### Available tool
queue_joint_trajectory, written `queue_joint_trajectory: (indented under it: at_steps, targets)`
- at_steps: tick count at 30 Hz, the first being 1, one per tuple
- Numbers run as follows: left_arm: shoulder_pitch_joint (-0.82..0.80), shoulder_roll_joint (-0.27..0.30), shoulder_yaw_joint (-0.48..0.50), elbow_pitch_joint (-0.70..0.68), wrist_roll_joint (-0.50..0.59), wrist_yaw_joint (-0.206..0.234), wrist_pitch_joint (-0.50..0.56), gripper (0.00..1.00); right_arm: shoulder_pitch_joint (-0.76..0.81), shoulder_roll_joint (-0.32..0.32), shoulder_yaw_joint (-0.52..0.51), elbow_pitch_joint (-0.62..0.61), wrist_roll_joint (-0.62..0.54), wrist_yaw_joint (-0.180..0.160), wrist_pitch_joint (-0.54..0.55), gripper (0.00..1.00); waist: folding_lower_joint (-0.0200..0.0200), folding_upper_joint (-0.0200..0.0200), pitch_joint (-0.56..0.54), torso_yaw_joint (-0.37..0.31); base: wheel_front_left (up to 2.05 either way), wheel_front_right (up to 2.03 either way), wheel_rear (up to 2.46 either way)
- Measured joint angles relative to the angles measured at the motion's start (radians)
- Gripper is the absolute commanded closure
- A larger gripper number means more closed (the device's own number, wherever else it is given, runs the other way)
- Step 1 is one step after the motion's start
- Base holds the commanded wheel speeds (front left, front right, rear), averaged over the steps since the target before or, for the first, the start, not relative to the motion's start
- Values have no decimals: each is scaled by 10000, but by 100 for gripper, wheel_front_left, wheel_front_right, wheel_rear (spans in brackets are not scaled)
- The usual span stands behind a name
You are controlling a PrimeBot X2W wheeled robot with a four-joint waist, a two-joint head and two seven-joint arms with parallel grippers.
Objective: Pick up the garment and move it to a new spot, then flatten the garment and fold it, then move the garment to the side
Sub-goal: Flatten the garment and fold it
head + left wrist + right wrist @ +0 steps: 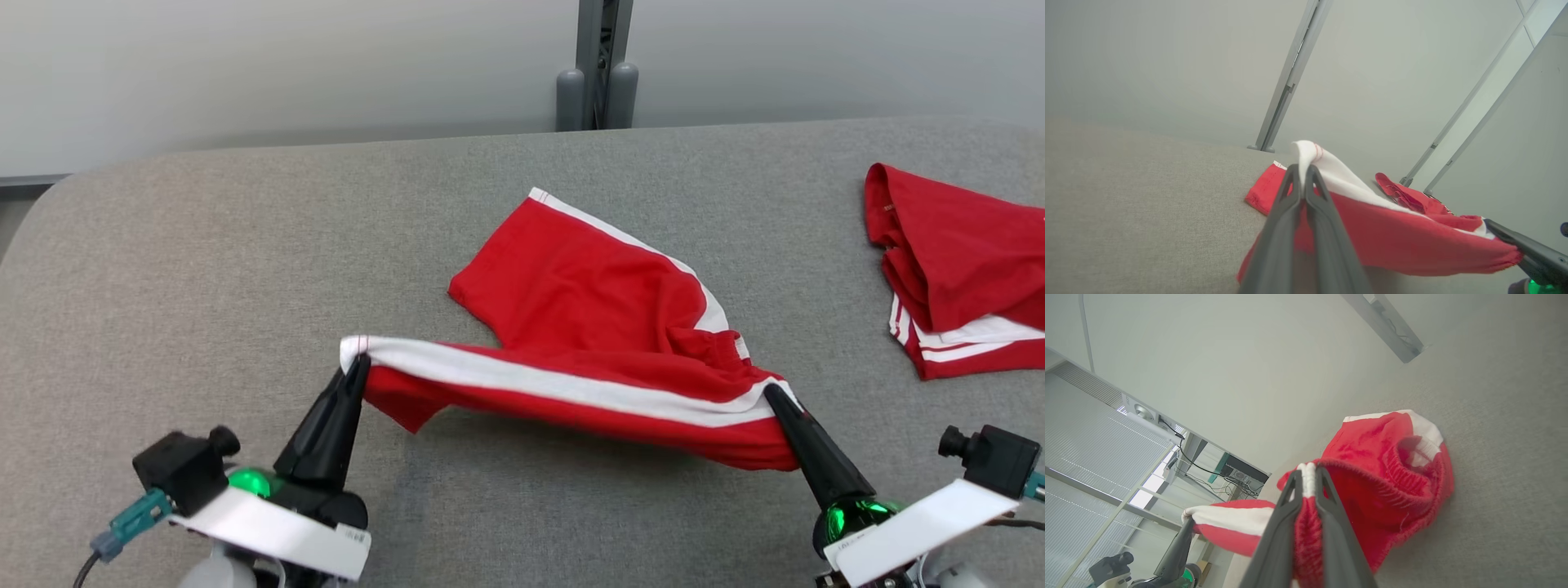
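Soft, even, bright light fills every view, the lifted garment [588, 327] throws a faint diffuse shadow on the grey table [204, 286], the left wrist view's fingers [1280, 241] blur near the lens, and daylight glows through blinds [1081, 441].

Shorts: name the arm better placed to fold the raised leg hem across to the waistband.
Left, probably. The left gripper is shut on the shorts at the white-striped leg hem, lifted off the table; the right gripper is shut on the waistband and can anchor it.
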Motion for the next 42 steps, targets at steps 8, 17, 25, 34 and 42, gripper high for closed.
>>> queue_joint_trajectory:
  at_steps: [8, 17, 25, 34, 42]
  targets:
    - [-1684, -203, 15, 999, 153, -79, 40, 100, -646, 516, -546, 832, -13, 2, 0, 100, 0, 0, 624, -226, 0, 0, 0]
    - [-4236, -568, -456, 2899, 550, -221, 31, 100, -1496, 1298, -1643, 1705, -36, 4, 2, 100, 0, -1, 1726, -585, 0, 0, 0]
    - [-6435, -1041, -1304, 5106, 936, -253, 25, 100, -1823, 1812, -2130, 1618, -180, 2, 0, 100, 0, 0, 2544, -934, 0, 0, 0]
    - [-8588, -1244, -2174, 7384, 1045, -259, 13, 100, -2384, 2121, -2117, 1348, -222, 2, 0, 100, 0, 0, 3381, -1406, 0, 0, 0]
    - [-9936, -1252, -3156, 9275, 686, -263, 15, 100, -2759, 2219, -1864, 1151, -163, 2, 0, 100, 1, -1, 4028, -1883, 0, 0, 0]
